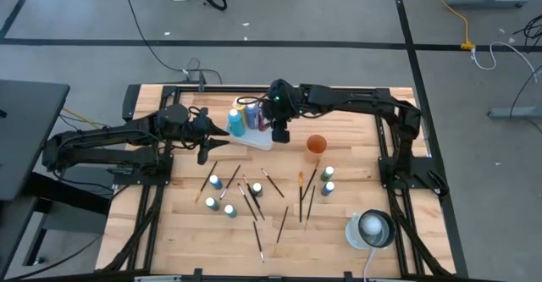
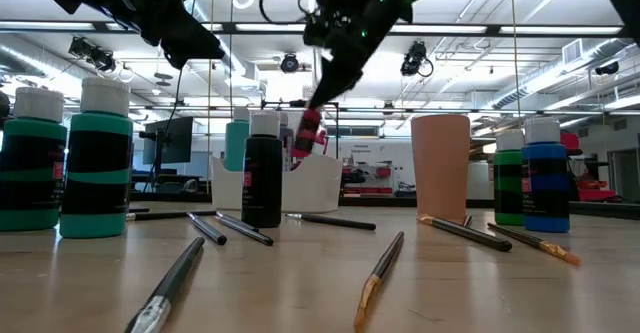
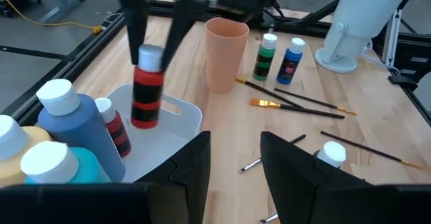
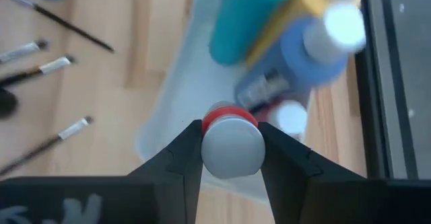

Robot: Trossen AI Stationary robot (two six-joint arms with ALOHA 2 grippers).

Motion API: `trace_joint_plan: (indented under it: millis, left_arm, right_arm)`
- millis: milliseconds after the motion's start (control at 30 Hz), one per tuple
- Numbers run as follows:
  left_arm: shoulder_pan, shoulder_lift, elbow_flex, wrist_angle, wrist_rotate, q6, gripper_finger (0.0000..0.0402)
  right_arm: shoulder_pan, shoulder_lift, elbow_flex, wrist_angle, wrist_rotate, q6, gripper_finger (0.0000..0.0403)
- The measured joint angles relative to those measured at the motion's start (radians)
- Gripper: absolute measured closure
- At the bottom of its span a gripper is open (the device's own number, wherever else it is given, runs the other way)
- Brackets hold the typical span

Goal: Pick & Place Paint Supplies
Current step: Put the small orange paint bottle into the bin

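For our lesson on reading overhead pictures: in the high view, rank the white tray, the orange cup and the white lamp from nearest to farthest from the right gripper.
1. White tray: directly beneath the right gripper, which holds a red bottle.
2. Orange cup: just to the gripper's right.
3. White lamp: far off, at the table's front right corner.

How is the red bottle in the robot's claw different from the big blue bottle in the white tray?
The red bottle hangs in the air, gripped by its cap in the right gripper; the blue bottle rests in the tray. The red bottle is much slimmer, and it carries dark bands, while the blue one looks plain. Both have pale caps.
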Motion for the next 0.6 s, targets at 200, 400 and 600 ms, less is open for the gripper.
trace_joint_plan:
  millis: [200, 400, 600]
  left_arm:
    - [0.000, 0.000, 0.000, 0.001, -0.001, 0.004, 0.0262]
    - [0.000, 0.002, 0.000, 0.002, -0.004, 0.008, 0.0262]
    - [0.000, 0.005, 0.000, 0.001, -0.009, 0.009, 0.0262]
  right_arm:
    - [-0.051, 0.051, 0.003, 0.004, -0.016, -0.004, 0.0280]
    - [-0.076, 0.096, 0.002, -0.013, -0.014, -0.012, 0.0280]
    - [-0.091, 0.107, 0.001, 0.002, -0.013, -0.022, 0.0280]
